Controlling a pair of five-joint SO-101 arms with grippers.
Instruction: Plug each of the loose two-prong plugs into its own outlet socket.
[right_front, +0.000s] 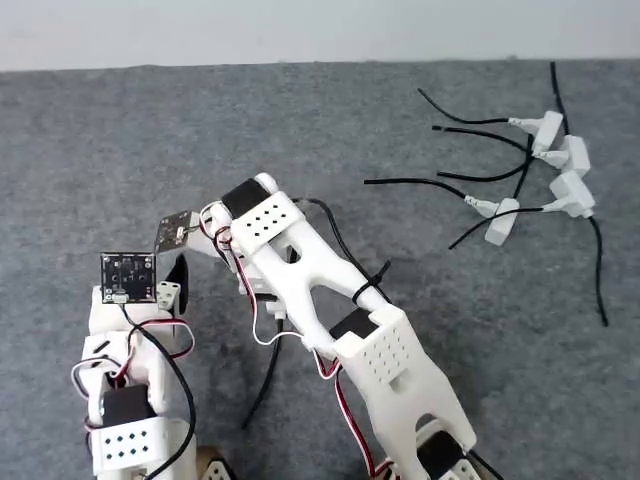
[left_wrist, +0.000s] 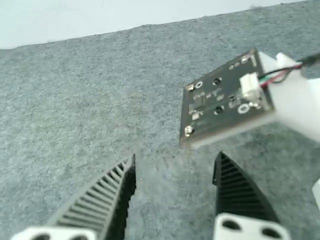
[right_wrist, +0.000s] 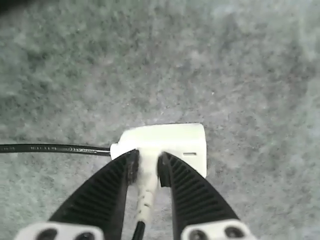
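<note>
My right gripper is shut on a white two-prong plug whose black cord runs back between the fingers. The plug's front meets a white outlet socket lying on the grey carpet, with a black cord leaving its side. I cannot tell whether the prongs are inside. My left gripper hangs open over bare carpet, holding nothing, with the right arm's wrist board just beyond it. In the high view the right arm stretches toward the left arm at the near left.
Several more white plugs and sockets with black cords lie grouped at the far right, among them one, another and a third. A loose black cord trails between the arms. The grey carpet covers the table.
</note>
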